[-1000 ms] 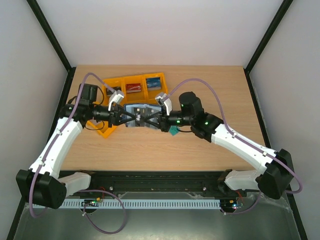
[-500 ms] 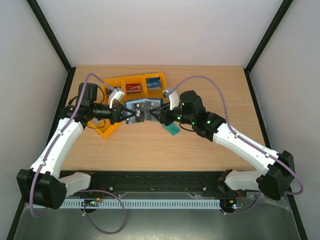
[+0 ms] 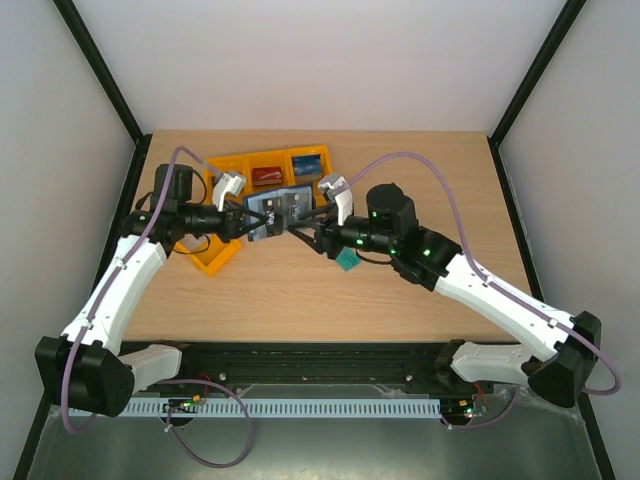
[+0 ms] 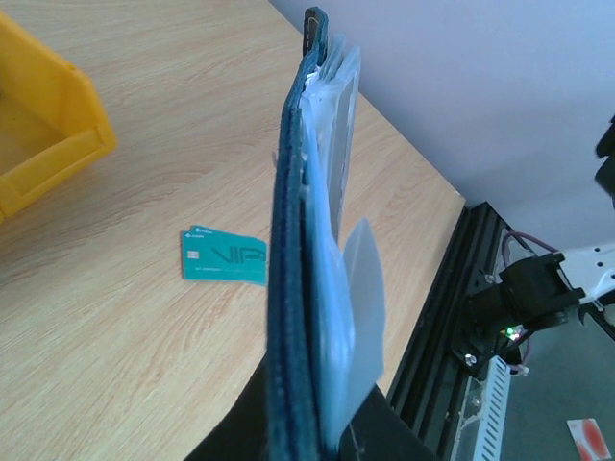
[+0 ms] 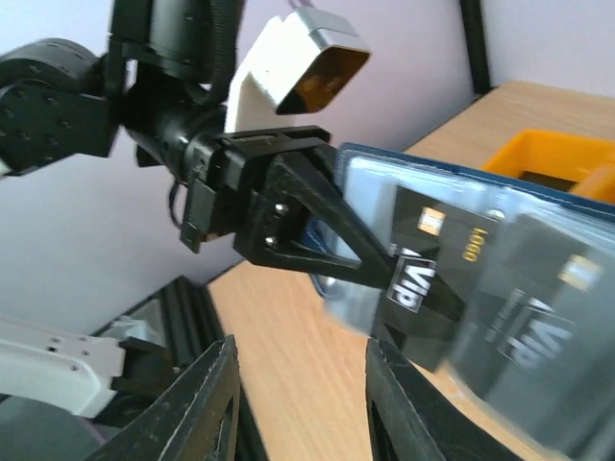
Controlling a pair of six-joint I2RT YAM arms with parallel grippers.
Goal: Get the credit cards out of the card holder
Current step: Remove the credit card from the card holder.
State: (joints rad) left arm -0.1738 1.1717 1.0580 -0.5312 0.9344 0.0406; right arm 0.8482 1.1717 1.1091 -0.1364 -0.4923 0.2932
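Left fingers (image 5: 312, 211) pinch card holder (image 3: 280, 212) by one edge, open above worktop (image 3: 430, 190). Right fingers (image 5: 207, 403) spread, empty, just beside it. Dark credit cards (image 5: 423, 279) sit in sleeves; removal looks largely undone.

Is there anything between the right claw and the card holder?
Nothing visible. The left claw clamps one end of the card holder, its finger lying over part of the face; the open right claw faces the rest freely.
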